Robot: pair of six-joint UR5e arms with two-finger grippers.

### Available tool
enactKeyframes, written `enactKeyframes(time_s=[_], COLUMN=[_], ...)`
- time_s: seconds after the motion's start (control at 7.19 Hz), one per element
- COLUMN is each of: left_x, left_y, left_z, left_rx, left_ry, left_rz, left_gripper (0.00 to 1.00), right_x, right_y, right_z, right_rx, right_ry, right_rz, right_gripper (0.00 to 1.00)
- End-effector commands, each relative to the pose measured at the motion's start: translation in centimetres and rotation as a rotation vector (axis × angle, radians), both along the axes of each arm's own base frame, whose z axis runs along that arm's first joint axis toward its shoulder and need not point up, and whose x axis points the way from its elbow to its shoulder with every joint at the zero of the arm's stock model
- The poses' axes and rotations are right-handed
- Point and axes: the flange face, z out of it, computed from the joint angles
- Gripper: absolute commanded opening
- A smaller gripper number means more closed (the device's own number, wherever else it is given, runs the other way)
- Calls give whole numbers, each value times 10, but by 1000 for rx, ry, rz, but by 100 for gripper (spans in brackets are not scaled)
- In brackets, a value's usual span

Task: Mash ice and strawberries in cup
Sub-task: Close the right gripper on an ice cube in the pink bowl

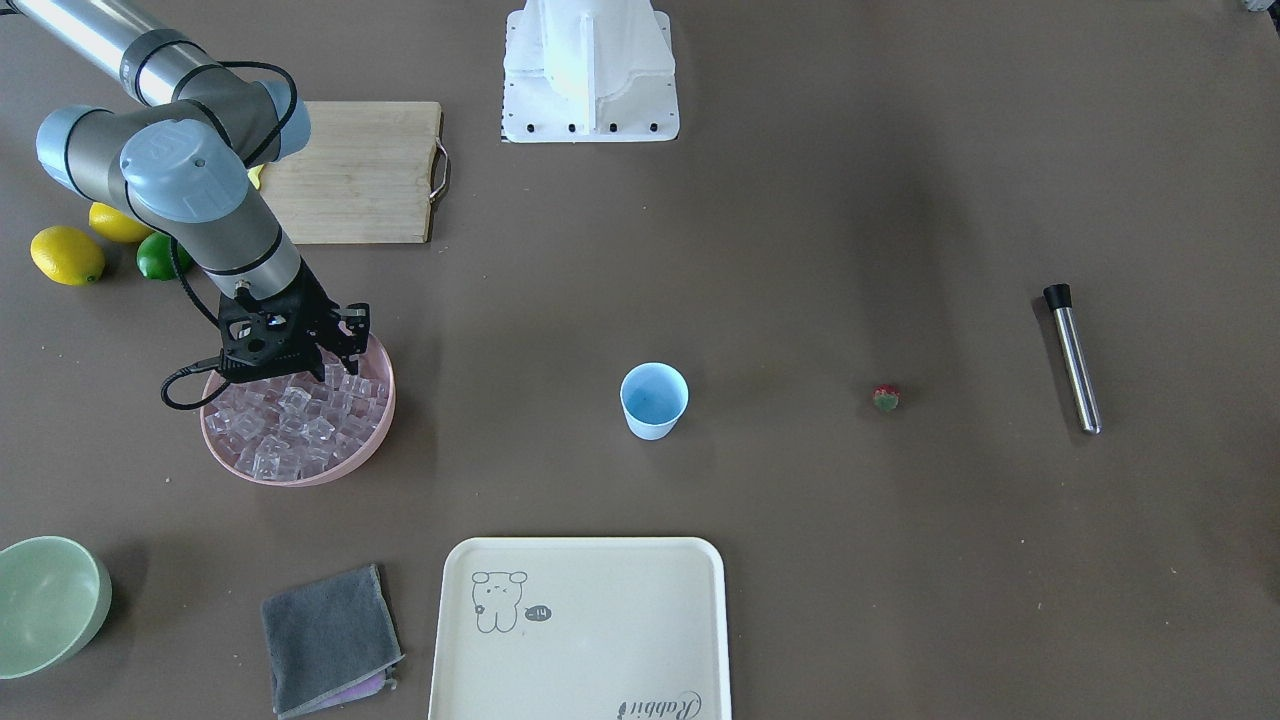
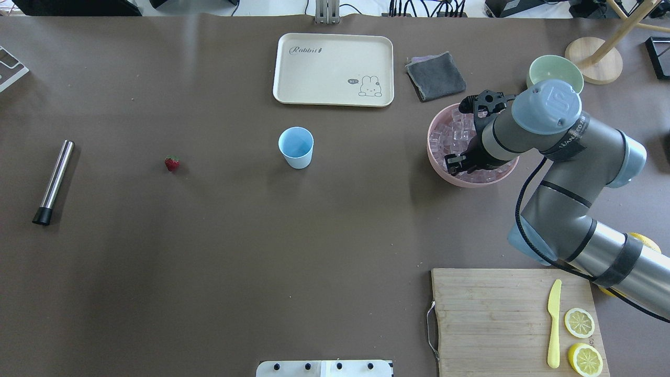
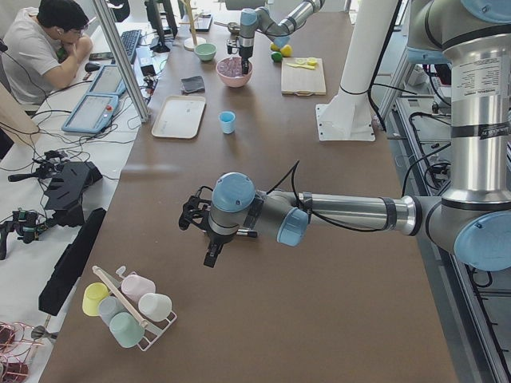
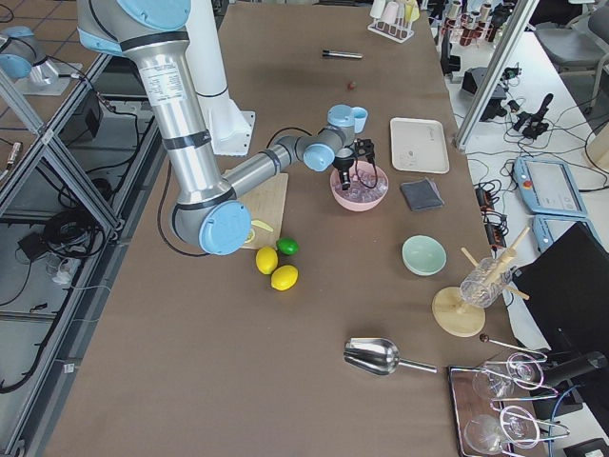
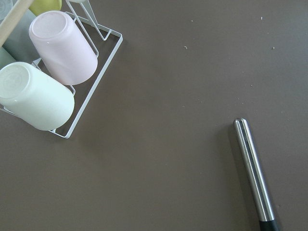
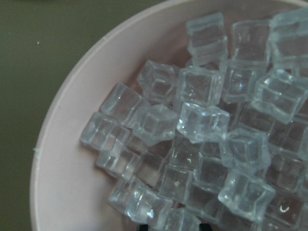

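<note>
The light blue cup (image 1: 654, 400) stands upright and empty mid-table, also in the overhead view (image 2: 296, 147). The tiny red strawberry (image 1: 886, 398) lies alone on the table (image 2: 171, 164). Clear ice cubes (image 1: 290, 425) fill the pink bowl (image 1: 300, 478). My right gripper (image 1: 328, 362) hangs just above the ice at the bowl's robot-side edge. The right wrist view shows the ice (image 6: 202, 120) close up, with two dark tips apart at the bottom edge, so the gripper looks open. My left gripper (image 3: 209, 257) points down over bare table near a steel muddler (image 5: 252, 168). I cannot tell its state.
A cream tray (image 1: 580, 620), a grey cloth (image 1: 325, 640) and a pale green bowl (image 1: 50, 600) lie on the operators' side. A cutting board (image 2: 492, 319) carries lemon halves and a yellow knife. Lemons (image 1: 67, 255) and a lime (image 1: 160, 258) lie near the right arm. A cup rack (image 5: 48, 72) stands by the left gripper.
</note>
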Motion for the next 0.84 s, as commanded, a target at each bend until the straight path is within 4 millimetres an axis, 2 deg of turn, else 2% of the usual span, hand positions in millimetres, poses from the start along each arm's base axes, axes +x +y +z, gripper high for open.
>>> enactKeyframes(time_s=[0.0, 0.42, 0.7], left_x=[0, 0, 0], left_y=[0, -1, -1], left_z=[0, 0, 0], left_rx=[0, 1, 1], left_ry=[0, 0, 0], left_rz=[0, 0, 0], left_gripper=[98, 98, 98], right_x=[1, 2, 4], right_y=[1, 1, 1], right_z=[1, -1, -5], right_rx=[2, 3, 8], right_ry=[2, -1, -9], right_rz=[2, 1, 3], right_gripper=[38, 29, 13])
